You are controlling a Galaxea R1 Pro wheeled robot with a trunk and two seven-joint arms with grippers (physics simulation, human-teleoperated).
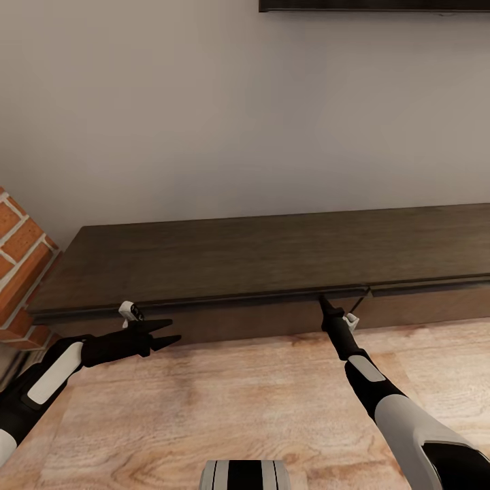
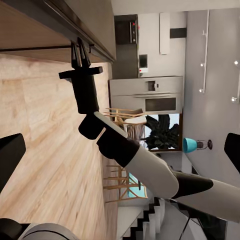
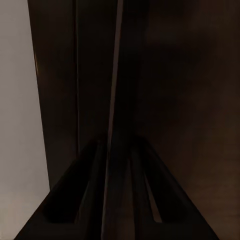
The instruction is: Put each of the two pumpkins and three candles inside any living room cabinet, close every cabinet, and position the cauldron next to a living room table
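The long low dark brown cabinet (image 1: 272,252) runs along the wall in front of me. My right gripper (image 1: 322,301) reaches its front top edge near the seam between two panels. In the right wrist view the fingers (image 3: 95,170) straddle a thin panel edge of the cabinet (image 3: 190,100). The left wrist view shows the right gripper (image 2: 80,50) with fingers close together at the cabinet (image 2: 95,20) lip. My left gripper (image 1: 170,331) hangs open in front of the cabinet's left end, holding nothing. The pumpkins, candles, cauldron and table are out of view.
A red brick column (image 1: 17,258) stands against the cabinet's left end. The dark lower edge of a wall-mounted screen (image 1: 374,5) hangs above. Light wooden floor (image 1: 238,408) stretches between me and the cabinet. Far behind, the left wrist view shows wooden chairs (image 2: 122,117).
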